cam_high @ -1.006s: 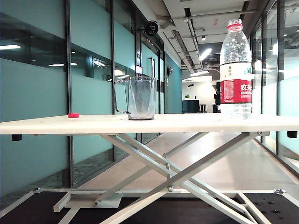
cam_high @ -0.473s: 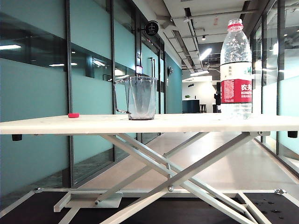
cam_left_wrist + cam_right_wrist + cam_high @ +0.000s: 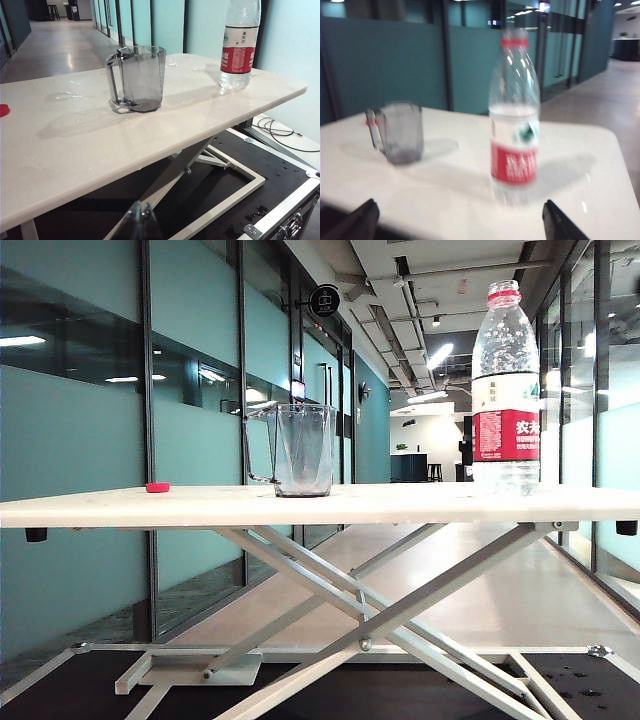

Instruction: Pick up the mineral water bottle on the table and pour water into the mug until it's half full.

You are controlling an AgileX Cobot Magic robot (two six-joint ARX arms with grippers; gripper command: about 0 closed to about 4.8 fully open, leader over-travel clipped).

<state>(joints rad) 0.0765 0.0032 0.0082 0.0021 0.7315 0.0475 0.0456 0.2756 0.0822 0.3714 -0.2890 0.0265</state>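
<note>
On the table, right gripper gapes before the mineral water bottle.

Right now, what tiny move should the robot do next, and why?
Probably ease the right gripper forward around the mineral water bottle. Its fingers stand wide open, short of the bottle, which stands upright and untouched on the table, apart from the mug.

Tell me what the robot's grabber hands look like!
Only small parts show. The right gripper has two dark, pointed fingertips, blurry at the picture's edge. The left gripper shows dark, solid tips. No arms, cables or markings are visible.
</note>
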